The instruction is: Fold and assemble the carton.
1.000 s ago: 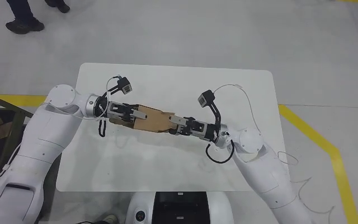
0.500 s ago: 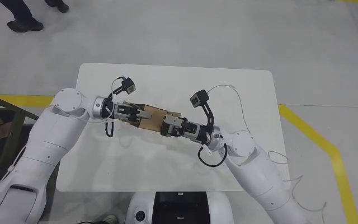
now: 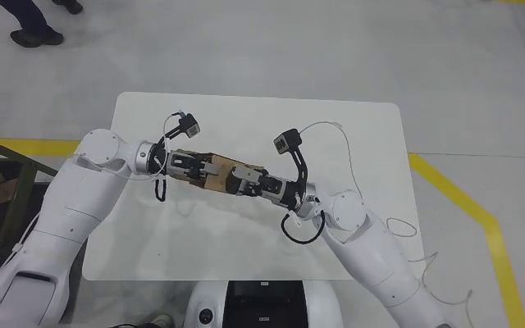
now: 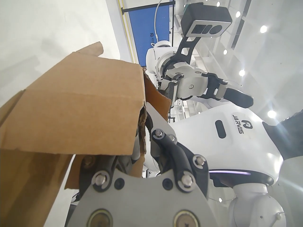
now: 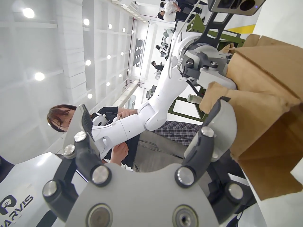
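Note:
The brown cardboard carton (image 3: 215, 170) is held above the white table (image 3: 246, 238), between my two arms, partly folded with loose flaps. My left gripper (image 3: 197, 166) comes in from the left and is shut on one carton wall (image 4: 71, 109); its fingers (image 4: 163, 140) clamp the torn edge. From the right, my right gripper (image 3: 238, 181) meets the carton's other end and stands open. In the right wrist view one of its fingers (image 5: 220, 114) rests against a carton flap (image 5: 258, 109), and the other finger (image 5: 81, 119) is well clear of the cardboard.
A dark green frame (image 3: 12, 168) stands off the table's left edge. Yellow floor tape (image 3: 467, 205) runs to the right of the table. The right arm's cable (image 3: 357, 156) loops over the table's right half.
My right arm has pushed leftwards, so its gripper now covers more of the carton's right end. The left arm shifted slightly to the right early on and has since held still with the carton.

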{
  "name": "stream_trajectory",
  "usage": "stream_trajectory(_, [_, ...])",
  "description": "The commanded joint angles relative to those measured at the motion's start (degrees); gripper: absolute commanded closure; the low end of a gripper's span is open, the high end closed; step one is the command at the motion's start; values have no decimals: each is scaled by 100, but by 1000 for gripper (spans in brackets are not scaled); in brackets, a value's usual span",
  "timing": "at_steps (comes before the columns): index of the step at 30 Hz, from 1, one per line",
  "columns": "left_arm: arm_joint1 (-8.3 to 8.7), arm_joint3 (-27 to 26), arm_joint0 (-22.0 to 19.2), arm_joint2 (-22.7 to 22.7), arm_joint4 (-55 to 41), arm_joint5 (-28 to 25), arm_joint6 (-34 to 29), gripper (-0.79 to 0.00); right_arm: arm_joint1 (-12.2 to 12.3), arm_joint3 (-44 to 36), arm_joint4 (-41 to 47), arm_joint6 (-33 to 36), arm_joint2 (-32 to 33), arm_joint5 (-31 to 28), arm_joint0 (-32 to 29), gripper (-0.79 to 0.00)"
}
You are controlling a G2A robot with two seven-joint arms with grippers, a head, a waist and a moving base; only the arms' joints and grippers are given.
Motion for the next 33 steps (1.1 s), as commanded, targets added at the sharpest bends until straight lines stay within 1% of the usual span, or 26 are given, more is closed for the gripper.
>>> stream_trajectory(1, [2,59,-2,-53,-58,5,-9,0,20,-72,8,-24,109,-48,-62,-785])
stream_trajectory(6, [26,217,-34,-252,-350,160,-299,0,98,-149,29,-137,527,-133,-293,-785])
stream_trajectory(10, [49,231,-33,-348,-449,254,-400,0,118,-136,91,-154,649,-140,-362,-785])
stream_trajectory(16, [61,64,39,-280,-643,326,-400,0,92,82,231,-74,533,-101,-316,-785])
stream_trajectory(20, [43,67,32,-239,-727,304,-400,0,67,129,336,2,425,-111,-282,-785])
stream_trajectory(33, [-54,208,-2,-305,-949,147,-132,0,66,-127,492,302,280,-73,-457,-785])
